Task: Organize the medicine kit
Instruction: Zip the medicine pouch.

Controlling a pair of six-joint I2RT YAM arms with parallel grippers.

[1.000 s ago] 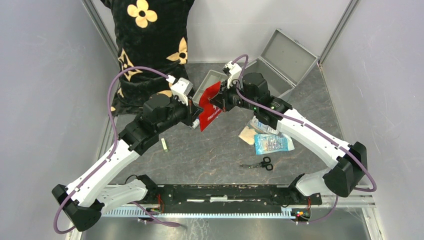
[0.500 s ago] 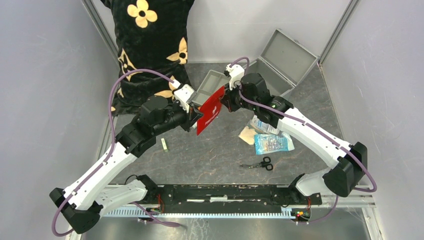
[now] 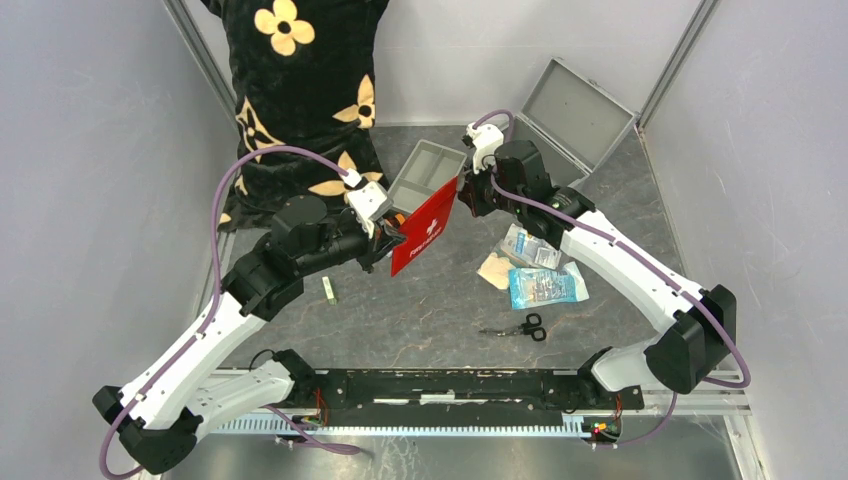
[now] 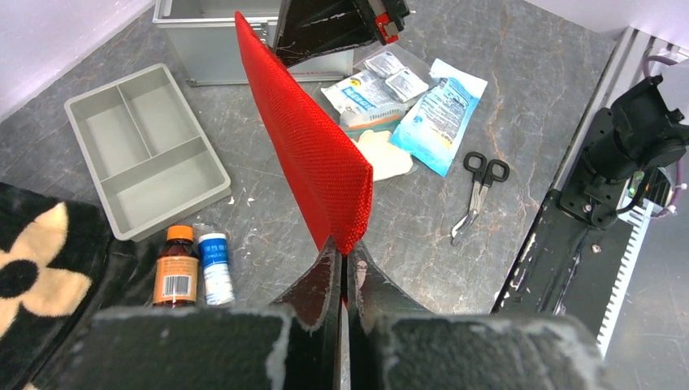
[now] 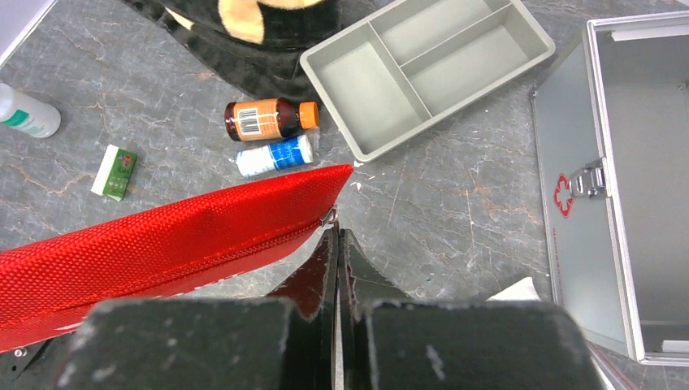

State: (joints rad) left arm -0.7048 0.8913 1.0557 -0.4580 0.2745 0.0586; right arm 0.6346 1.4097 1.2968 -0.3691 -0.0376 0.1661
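A red fabric pouch hangs stretched in the air between my two grippers, above the table's middle. My left gripper is shut on its lower left corner. In the left wrist view the pouch rises edge-on from the closed left gripper. My right gripper is shut at the pouch's upper right end. In the right wrist view the right gripper pinches the small metal zipper pull at the corner of the pouch.
An empty grey divided tray and an open grey metal case stand at the back. A brown bottle and a white-blue bottle lie under the pouch. Sachets, a blue packet, scissors and a small green box lie around.
The right gripper has moved back and to the right, and the left gripper has moved slightly toward the front. The pouch is pulled out flat and taut.
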